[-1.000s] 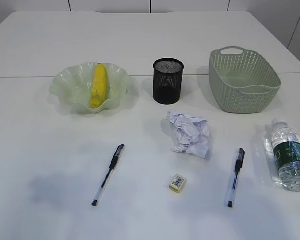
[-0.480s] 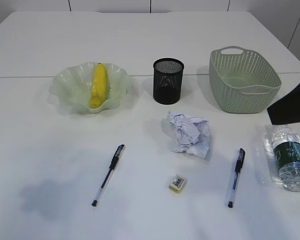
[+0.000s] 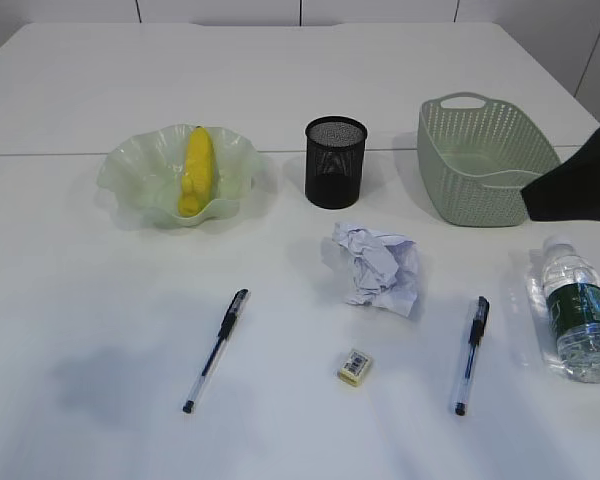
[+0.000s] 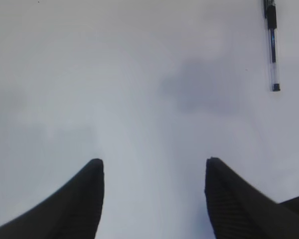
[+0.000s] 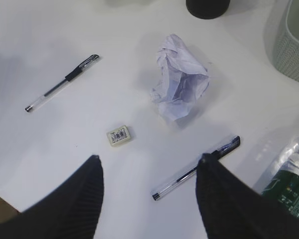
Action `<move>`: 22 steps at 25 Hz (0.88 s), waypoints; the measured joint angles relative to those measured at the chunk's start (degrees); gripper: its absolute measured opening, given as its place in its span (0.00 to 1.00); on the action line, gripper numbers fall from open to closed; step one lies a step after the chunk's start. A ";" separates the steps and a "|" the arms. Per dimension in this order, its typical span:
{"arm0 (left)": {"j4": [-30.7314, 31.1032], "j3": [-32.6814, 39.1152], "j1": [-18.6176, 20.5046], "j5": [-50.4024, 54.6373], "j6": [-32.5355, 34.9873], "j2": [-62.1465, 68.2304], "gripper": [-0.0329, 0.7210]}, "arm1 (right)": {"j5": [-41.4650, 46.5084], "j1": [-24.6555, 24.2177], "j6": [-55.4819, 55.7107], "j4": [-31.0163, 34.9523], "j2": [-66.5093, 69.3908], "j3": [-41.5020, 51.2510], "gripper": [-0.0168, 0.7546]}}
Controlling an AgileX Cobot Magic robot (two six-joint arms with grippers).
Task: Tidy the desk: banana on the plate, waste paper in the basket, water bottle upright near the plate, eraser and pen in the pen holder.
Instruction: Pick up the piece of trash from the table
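Left tool [image 4: 152,196]: two dark, ribbed, tapering fingers [image 4: 87,199] are standing well apart with bare white counter [image 4: 139,99] showing between them; nothing is lying in the gap. The tool is hanging above the surface, pointing downward.

Right tool [image 5: 147,196]: two matching dark ribbed fingers [image 5: 224,199] are also standing wide apart, gripping nothing, hovering clear of the surface.

Right arm [image 3: 580,185]: a dark, blurred bulk is entering at the exterior view's right edge.

Your exterior view looks down at a slant across the table [image 3: 300,90]. Both wrist views face down from well above it. The left wrist and exterior views share one pen [image 4: 272,47]; the right wrist view shares the crumpled paper [image 5: 179,82].
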 joint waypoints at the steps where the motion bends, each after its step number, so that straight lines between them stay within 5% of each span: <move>1: 0.00 0.00 0.00 -0.42 0.00 0.00 0.65 | -1.14 1.70 0.51 -1.79 0.43 0.00 0.59; 14: 0.00 0.00 0.00 -1.01 -0.04 0.00 0.65 | -11.02 15.20 6.83 -8.74 18.16 -0.26 0.59; 22: 0.32 0.00 0.00 -1.01 -0.04 0.00 0.65 | -13.39 16.14 12.17 -12.86 29.13 -7.22 0.59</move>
